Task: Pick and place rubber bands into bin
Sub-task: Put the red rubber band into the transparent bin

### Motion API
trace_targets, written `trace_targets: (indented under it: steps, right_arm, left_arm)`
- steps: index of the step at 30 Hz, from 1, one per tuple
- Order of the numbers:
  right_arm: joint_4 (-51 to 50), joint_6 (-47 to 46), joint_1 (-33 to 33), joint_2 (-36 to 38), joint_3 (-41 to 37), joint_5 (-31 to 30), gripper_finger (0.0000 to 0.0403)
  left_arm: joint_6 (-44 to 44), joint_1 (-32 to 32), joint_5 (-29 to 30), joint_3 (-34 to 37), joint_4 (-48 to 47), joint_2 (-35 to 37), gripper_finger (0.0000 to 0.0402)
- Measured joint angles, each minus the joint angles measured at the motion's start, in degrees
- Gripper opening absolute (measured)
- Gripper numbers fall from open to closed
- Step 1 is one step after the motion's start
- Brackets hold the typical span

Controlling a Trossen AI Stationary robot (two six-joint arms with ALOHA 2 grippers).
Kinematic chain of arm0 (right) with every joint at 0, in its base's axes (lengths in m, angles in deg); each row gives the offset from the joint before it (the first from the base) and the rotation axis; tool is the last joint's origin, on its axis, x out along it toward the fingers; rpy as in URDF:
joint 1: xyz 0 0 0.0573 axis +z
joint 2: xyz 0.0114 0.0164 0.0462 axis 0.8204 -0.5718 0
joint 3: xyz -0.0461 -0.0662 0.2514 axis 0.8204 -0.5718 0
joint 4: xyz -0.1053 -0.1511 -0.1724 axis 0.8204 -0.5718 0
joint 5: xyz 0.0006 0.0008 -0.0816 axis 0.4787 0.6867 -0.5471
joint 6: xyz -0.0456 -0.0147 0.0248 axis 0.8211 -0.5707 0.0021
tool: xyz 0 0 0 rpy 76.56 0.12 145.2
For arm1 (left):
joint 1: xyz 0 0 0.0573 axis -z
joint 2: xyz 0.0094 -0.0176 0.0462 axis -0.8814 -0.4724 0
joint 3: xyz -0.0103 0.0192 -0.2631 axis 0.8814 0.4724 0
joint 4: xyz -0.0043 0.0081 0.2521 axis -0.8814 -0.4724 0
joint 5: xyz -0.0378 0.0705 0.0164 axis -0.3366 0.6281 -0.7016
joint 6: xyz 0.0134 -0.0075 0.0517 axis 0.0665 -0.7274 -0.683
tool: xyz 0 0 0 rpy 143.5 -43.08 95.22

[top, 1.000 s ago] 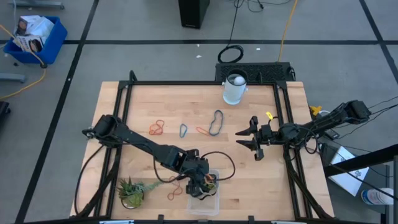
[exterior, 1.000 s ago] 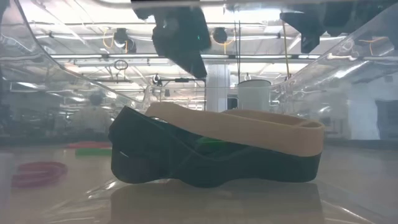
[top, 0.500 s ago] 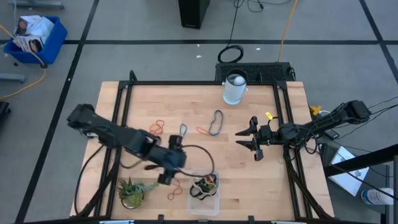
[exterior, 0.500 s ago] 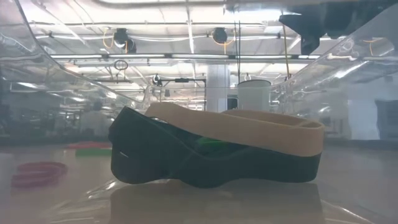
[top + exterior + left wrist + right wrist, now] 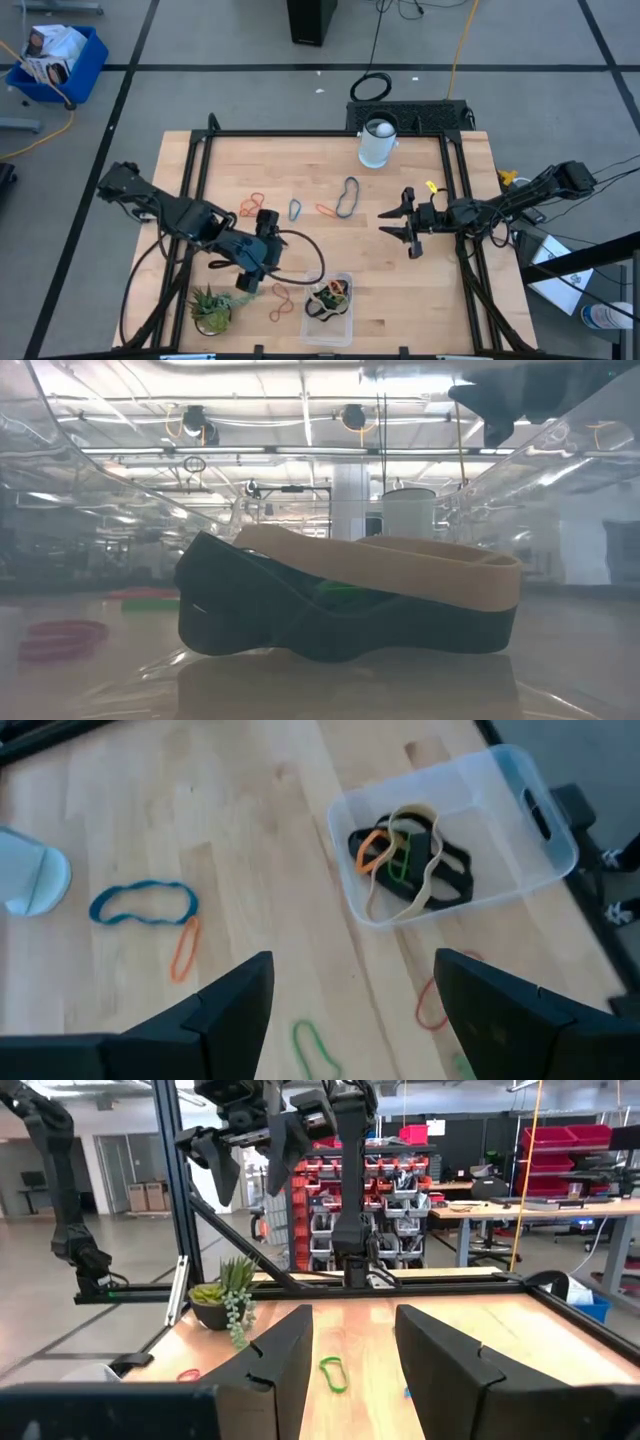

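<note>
The clear bin (image 5: 328, 306) stands near the table's near edge and holds several rubber bands: black, tan, orange and green (image 5: 405, 855). In the low view a wide black band (image 5: 340, 622) and a tan band (image 5: 400, 565) lie in it. Loose bands lie on the wood: blue-grey (image 5: 347, 197), orange (image 5: 252, 205), green-grey (image 5: 296, 209), orange (image 5: 283, 295). My left gripper (image 5: 258, 254) is open and empty, above the table to the left of the bin (image 5: 352, 960). My right gripper (image 5: 385, 222) is open and empty at the right (image 5: 350, 1370).
A white cup (image 5: 377, 142) stands at the far edge. A small green plant (image 5: 210, 306) stands at the near left, close to my left gripper. A black cable (image 5: 310, 262) loops from the left arm over the table beside the bin.
My left gripper has gone up from the bin and toward the table's left edge, leaving the low view. The bands stay lying in the bin.
</note>
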Motion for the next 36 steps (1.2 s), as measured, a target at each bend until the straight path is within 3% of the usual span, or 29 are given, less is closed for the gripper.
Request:
trace_targets:
  steps: [5,11,18,27,31,36]
  right_arm:
    - [0.0,1.2,0.0,0.0,0.0,-0.1,0.0139]
    - [0.0,1.6,-0.1,0.0,0.0,-0.4,0.0139]
    - [0.0,1.8,-0.1,0.0,0.0,-0.4,0.0139]
    - [0.0,3.5,-0.1,0.0,0.0,-0.5,0.0139]
    - [0.0,3.6,-0.1,0.0,0.0,-0.5,0.0139]
    - [-0.3,3.3,-0.1,0.0,0.0,-0.5,0.0139]
  left_arm:
    - [2.6,-0.8,-1.4,0.0,-0.6,0.0,0.0285]
    - [-0.3,-0.8,-3.9,0.5,-3.5,0.0,0.0285]
    - [-5.1,-0.8,-5.2,8.6,-2.5,0.0,0.0285]
    - [-7.2,-0.7,-10.0,27.4,20.7,-0.1,0.0285]
    - [-4.3,-0.2,-10.6,34.9,31.0,-0.1,0.0284]
    - [-3.4,1.8,-10.2,40.5,41.7,-1.5,0.0284]
